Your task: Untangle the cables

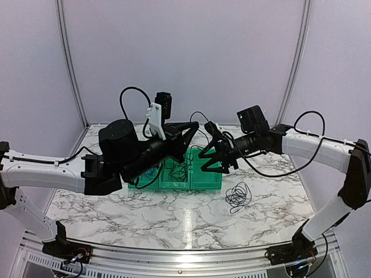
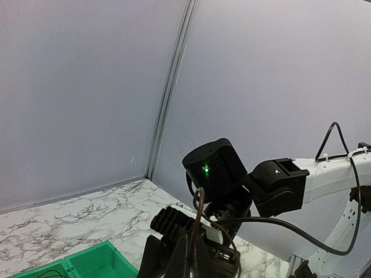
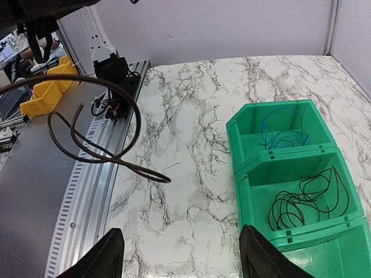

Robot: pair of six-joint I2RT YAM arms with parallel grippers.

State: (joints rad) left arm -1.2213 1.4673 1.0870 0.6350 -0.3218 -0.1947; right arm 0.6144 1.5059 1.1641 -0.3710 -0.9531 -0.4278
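Note:
My left gripper (image 2: 192, 258) is shut on a thin dark brown cable (image 2: 199, 215) that loops up from between its fingers. It hangs in the air above the green bin (image 1: 203, 183). The same cable (image 3: 134, 110) dangles as loose loops at the upper left of the right wrist view. My right gripper (image 3: 184, 260) is open and empty, close to the left gripper (image 1: 191, 130), above the marble table beside the bin (image 3: 235, 152). One compartment holds a blue cable (image 3: 283, 131), the adjoining one a black cable coil (image 3: 306, 202). Another black coil (image 1: 237, 196) lies on the table.
The right arm's wrist (image 2: 217, 168) fills the middle of the left wrist view. A metal rail (image 3: 87, 185) runs along the table's near edge, with a yellow box (image 3: 49, 87) beyond it. White walls enclose the back and sides.

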